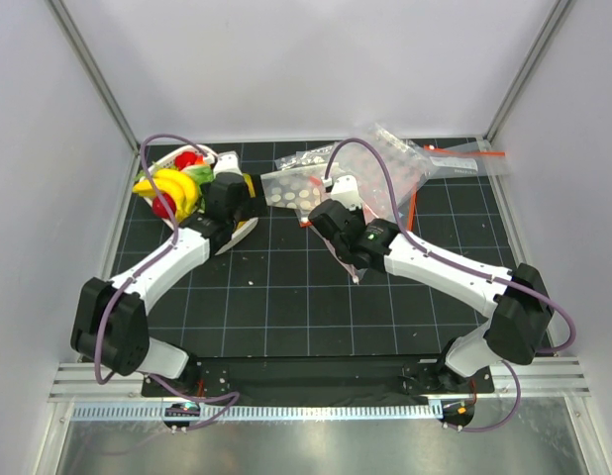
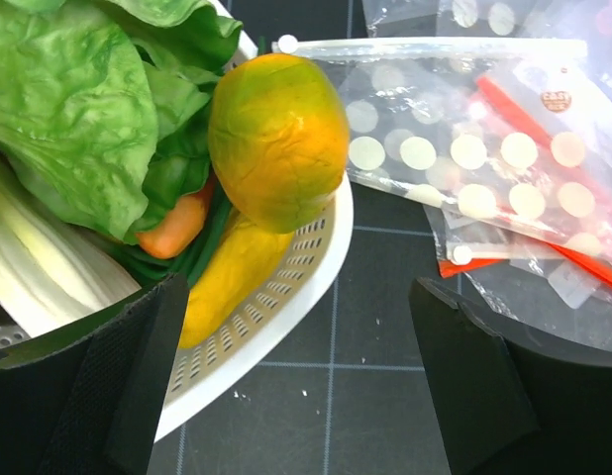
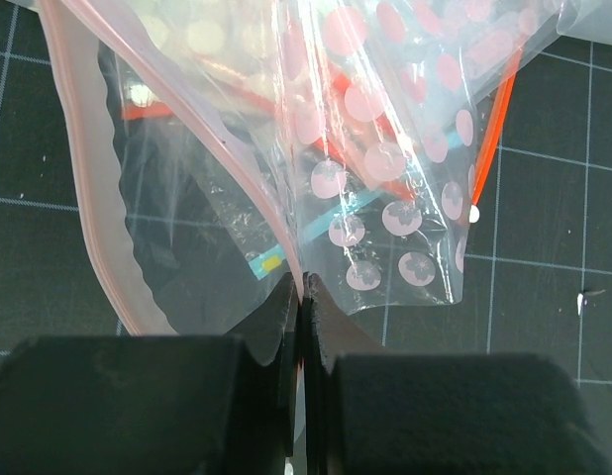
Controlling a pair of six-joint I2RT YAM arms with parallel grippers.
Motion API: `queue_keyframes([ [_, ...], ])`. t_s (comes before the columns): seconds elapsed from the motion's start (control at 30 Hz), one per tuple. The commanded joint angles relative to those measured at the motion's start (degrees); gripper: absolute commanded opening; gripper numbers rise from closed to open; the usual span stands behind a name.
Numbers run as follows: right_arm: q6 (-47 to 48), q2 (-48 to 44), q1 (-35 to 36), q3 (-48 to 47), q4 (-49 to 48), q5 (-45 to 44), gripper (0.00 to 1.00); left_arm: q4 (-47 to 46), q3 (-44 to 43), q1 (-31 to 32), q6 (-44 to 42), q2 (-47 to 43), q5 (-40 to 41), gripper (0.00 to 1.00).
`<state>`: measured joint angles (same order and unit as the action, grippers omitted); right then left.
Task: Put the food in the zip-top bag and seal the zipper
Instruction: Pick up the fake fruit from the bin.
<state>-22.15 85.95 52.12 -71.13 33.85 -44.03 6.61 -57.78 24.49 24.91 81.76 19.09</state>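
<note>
The food lies in a white basket [image 1: 239,234]: a yellow banana bunch [image 1: 177,186], a red fruit [image 1: 165,206] and an orange-yellow mango [image 2: 276,139] against green lettuce [image 2: 78,99]. My left gripper [image 2: 296,297] is open and empty, well above the mat, with the basket rim [image 2: 321,262] between its jaws and the mango just ahead. The zip-top bag [image 1: 291,188], clear with white dots, lies right of the basket, and its whitish zipper [image 2: 435,47] runs along the far edge. My right gripper [image 3: 304,282] is shut on the bag's plastic [image 3: 207,198] and holds it up.
Other clear dotted bags with red strips [image 1: 464,153] are piled at the back right, and they overlap the task bag in the left wrist view [image 2: 544,119]. An orange carrot [image 2: 172,228] sits in the basket. White walls enclose the black grid mat [image 1: 306,297].
</note>
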Motion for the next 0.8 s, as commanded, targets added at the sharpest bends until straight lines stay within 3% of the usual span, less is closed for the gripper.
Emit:
queue_keyframes([
  [0.0, 0.4, -2.1, -0.1, -0.3, -2.3, 0.0, 0.07, -4.5, 0.5, 0.1, 0.6, 1.3, 4.3, 0.99],
  [0.37, 0.4, -2.0, -0.1, -0.1, -2.6, 0.0, 0.08, -9.9, -5.4, -2.2, -0.4, 13.6, 9.5, 0.95],
  [0.5, 0.4, -2.0, -0.1, 0.0, -2.7, 0.3, 0.08, -14.1, -5.9, -3.7, -0.3, 15.0, 5.1, 0.81],
  [0.6, 0.4, -2.1, 0.0, 0.1, -2.7, 0.3, 0.08, -18.8, -3.5, -3.7, -2.0, 13.4, 0.5, 0.57],
  [0.77, 0.4, -2.5, -0.1, 0.3, -2.9, 0.5, 0.08, -20.8, -0.6, -3.7, -2.4, 9.7, -0.5, 0.45],
])
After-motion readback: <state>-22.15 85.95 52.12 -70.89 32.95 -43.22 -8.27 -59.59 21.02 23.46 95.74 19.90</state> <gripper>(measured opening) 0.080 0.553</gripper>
